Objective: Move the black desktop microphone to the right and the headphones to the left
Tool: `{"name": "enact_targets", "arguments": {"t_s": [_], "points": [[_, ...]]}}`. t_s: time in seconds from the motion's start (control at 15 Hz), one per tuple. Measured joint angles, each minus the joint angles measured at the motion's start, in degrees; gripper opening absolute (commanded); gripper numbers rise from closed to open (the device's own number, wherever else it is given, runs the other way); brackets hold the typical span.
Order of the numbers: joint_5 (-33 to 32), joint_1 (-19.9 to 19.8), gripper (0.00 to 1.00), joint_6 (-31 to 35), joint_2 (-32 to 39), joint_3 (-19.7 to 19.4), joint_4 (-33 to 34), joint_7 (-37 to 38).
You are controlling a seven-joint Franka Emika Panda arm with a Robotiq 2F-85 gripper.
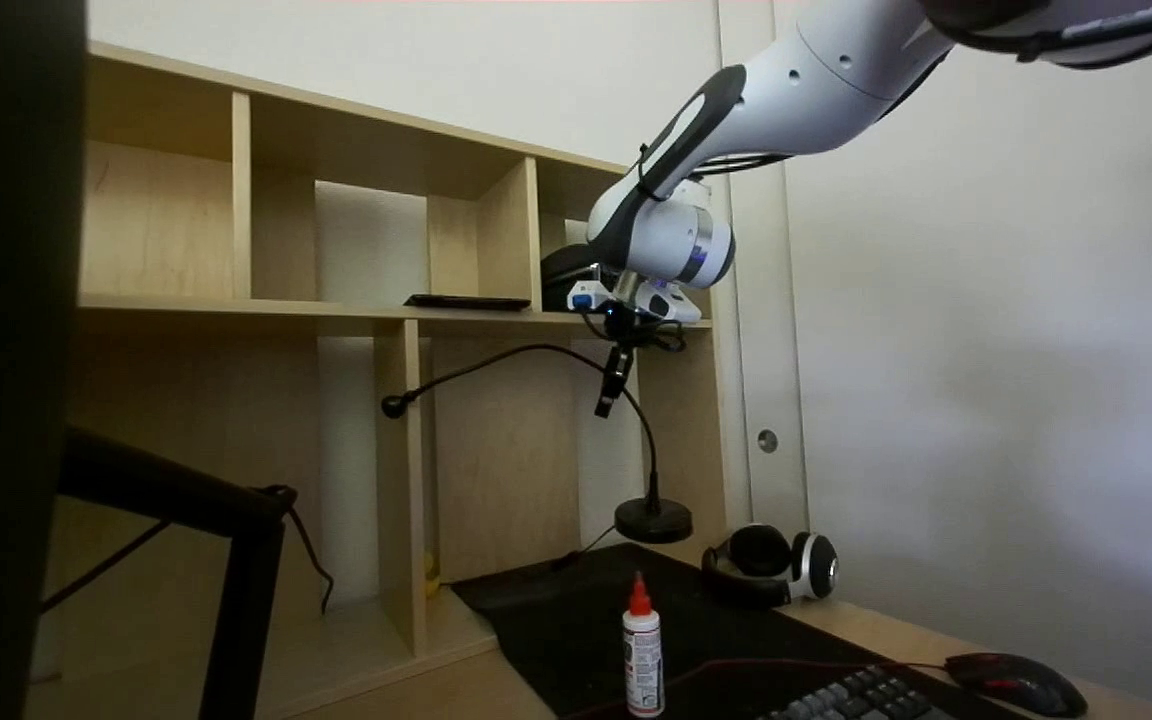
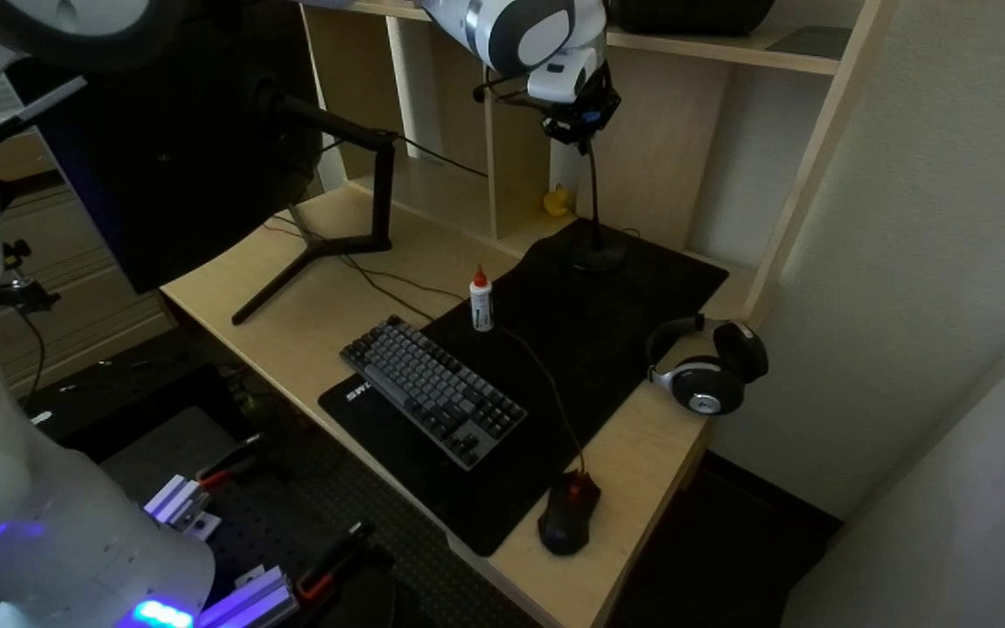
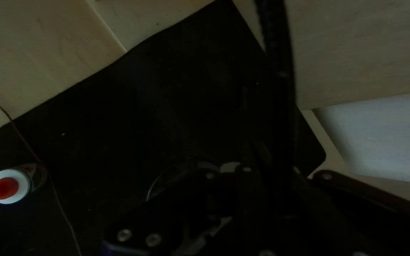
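The black desktop microphone [image 1: 653, 521] has a round base, a thin curved stem and a small dark head pointing toward the shelf. It also shows in an exterior view [image 2: 594, 196]. My gripper [image 1: 603, 408] is shut on its stem; it also shows in an exterior view [image 2: 585, 144]. The base appears to hang above the mat. In the wrist view the stem [image 3: 279, 71] runs down into my dark jaws [image 3: 276, 163]. The headphones [image 1: 814, 566] lie on the desk at the mat's edge, near the wall, also in an exterior view [image 2: 707, 388]. They cannot be made out in the wrist view.
A white bottle with red cap [image 1: 643, 660] stands on the black mat [image 2: 572, 349]. A keyboard [image 2: 433, 388] and a mouse [image 2: 569, 513] lie nearby. A wooden shelf [image 1: 406, 500] rises behind. A monitor stand [image 2: 380, 196] is on the desk.
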Motion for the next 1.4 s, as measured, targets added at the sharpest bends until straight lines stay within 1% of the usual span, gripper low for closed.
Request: {"name": "enact_targets", "arguments": {"t_s": [0.27,0.6,0.8,1.2,1.4], "points": [[-0.05,0.04,0.01,-0.04,1.66,-0.06,-0.39,0.89],[0.23,-1.65,0.01,0.41,7.77,-0.46,1.91,4.98],[0.23,-2.79,0.01,1.05,11.19,-0.61,5.09,6.57],[-0.07,-3.43,0.01,3.11,17.91,-1.98,13.58,14.62],[-0.42,-3.43,0.01,4.78,21.56,-2.06,16.96,17.21]]}}
